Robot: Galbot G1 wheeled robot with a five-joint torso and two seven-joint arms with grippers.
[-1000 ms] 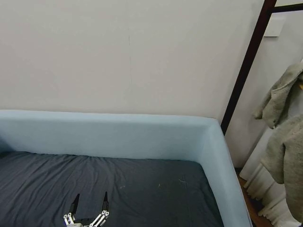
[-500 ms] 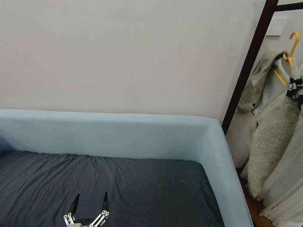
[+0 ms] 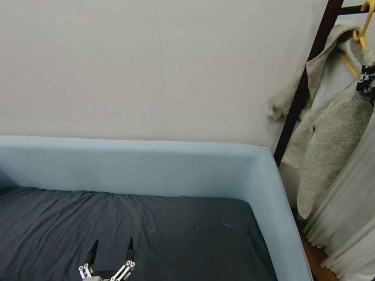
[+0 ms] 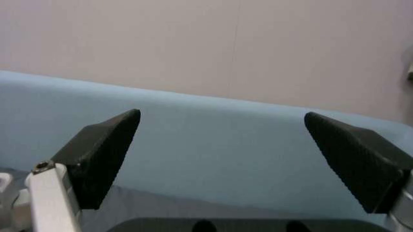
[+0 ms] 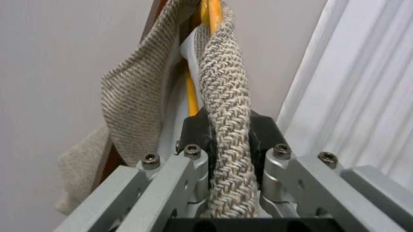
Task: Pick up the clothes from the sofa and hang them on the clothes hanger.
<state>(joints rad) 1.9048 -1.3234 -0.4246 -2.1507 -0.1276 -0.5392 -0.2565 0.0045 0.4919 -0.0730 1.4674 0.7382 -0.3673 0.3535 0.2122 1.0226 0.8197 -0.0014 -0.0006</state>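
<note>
Jaws clenched on the sweater [image 3: 334,140], my right gripper [image 3: 367,79] has raised it beside the rack [image 3: 283,137], so hanging looks close; left gripper [image 3: 113,242] gapes over the sofa [image 3: 146,170].

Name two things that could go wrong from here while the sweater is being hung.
1. The right gripper clamps the sweater by its orange hanger; whether the hook is seated cannot be told, so releasing might drop both.
2. A sleeve drapes across the dark rack post and could snag if pulled.
</note>
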